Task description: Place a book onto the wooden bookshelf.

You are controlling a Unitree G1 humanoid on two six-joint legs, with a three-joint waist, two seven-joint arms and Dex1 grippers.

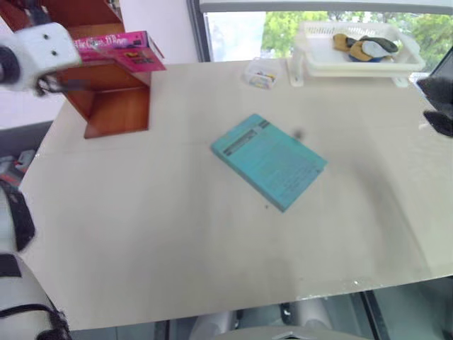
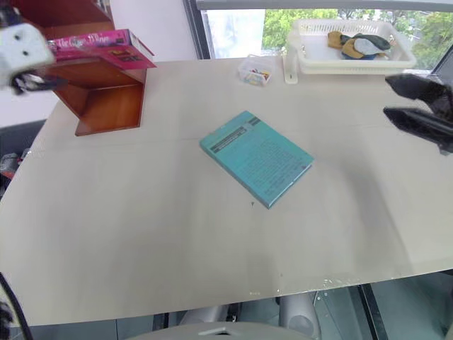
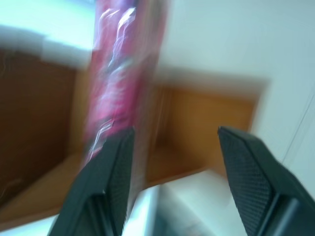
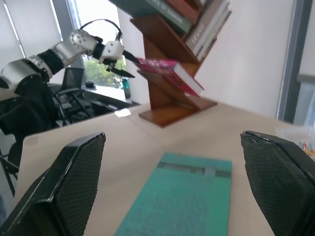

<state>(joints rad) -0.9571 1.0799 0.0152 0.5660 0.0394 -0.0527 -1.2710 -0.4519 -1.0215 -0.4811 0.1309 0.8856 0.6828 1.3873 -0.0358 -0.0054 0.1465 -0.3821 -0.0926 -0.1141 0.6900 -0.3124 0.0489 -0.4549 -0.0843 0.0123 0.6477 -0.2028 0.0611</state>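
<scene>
The pink book [image 1: 117, 48] lies on a slanted board of the reddish-brown wooden bookshelf [image 1: 117, 106] at the table's far left corner. One end of it juts out past the board. My left gripper [image 3: 174, 142] is open right at the book [image 3: 123, 73], whose edge runs along one finger; the gap between the fingers holds nothing. From the right wrist view the left gripper [image 4: 125, 65] sits just off the book's [image 4: 167, 69] outer end. My right gripper [image 2: 419, 106] hovers open over the table's right side, holding nothing.
A teal book [image 1: 269, 159] lies flat mid-table. A white tray [image 1: 354, 67] with small items stands at the far right by the window, a small clear box [image 1: 260, 74] beside it. Other books [image 4: 197, 19] lean on the shelf's upper boards.
</scene>
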